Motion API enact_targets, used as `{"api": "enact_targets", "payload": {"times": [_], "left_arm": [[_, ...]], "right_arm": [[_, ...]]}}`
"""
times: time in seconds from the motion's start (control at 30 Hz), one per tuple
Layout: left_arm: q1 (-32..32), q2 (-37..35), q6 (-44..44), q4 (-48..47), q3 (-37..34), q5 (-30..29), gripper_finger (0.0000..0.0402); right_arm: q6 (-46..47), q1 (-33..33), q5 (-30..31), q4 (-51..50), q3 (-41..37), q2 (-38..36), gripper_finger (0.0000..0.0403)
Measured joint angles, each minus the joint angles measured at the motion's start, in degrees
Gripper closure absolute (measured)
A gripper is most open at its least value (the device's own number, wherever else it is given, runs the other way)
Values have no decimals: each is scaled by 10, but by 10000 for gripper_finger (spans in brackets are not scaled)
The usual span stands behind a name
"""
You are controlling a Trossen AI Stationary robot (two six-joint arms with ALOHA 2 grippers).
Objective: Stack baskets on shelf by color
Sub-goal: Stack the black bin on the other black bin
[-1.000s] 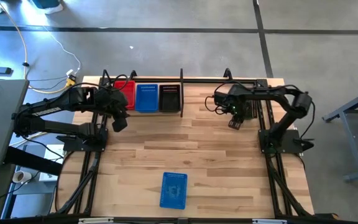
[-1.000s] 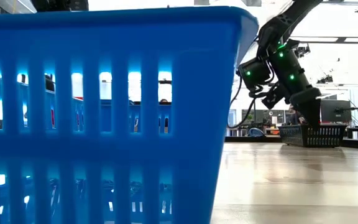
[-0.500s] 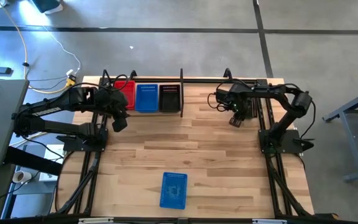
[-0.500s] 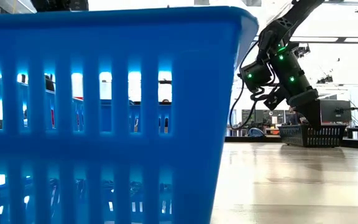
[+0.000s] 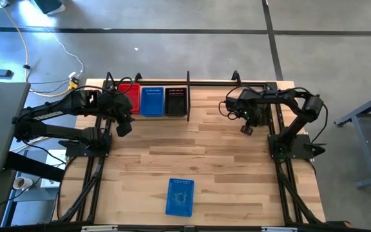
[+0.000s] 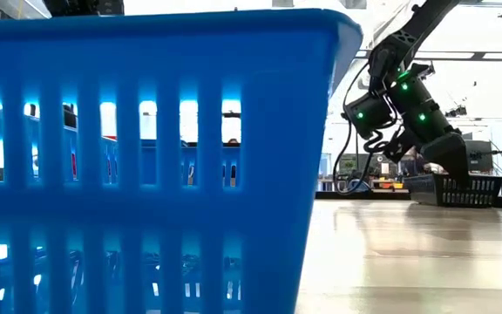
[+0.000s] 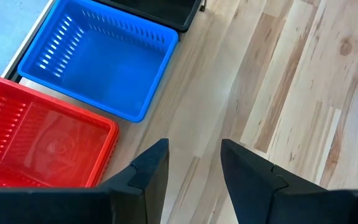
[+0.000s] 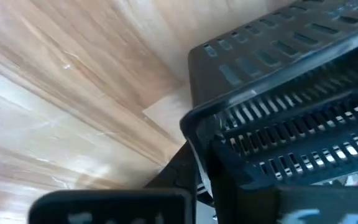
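Right tool (image 5: 246, 129) is clamping the black basket (image 6: 469, 189) rim at the tabletop's (image 5: 224, 167) right edge. Left tool (image 7: 194, 165) is hanging open beside the shelf (image 5: 189, 82) stacks (red, blue, black). Advice: lift level, clearing the frame.

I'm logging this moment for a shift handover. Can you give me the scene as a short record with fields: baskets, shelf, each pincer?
shelf: wooden board at the table's far edge
shelved baskets: red, blue, black, side by side at the shelf's left end
loose basket: blue one at the table's near edge
left pincer: open, empty, hanging near the red basket
right pincer: shut on the rim of a black basket at the table's right side
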Motion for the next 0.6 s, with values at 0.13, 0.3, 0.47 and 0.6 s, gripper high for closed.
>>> {"api": "enact_targets", "payload": {"times": [0.13,0.3,0.47,0.6], "left_arm": [[0,0,-5,0,0,0,264],[0,0,-14,0,0,0,264],[0,0,-25,0,0,0,264],[0,0,-33,0,0,0,264]], "right_arm": [[6,16,16,-7,8,-5,393],[49,53,13,-23,33,-29,400],[115,101,3,-31,68,-67,402],[170,145,3,-30,105,-92,402]]}}
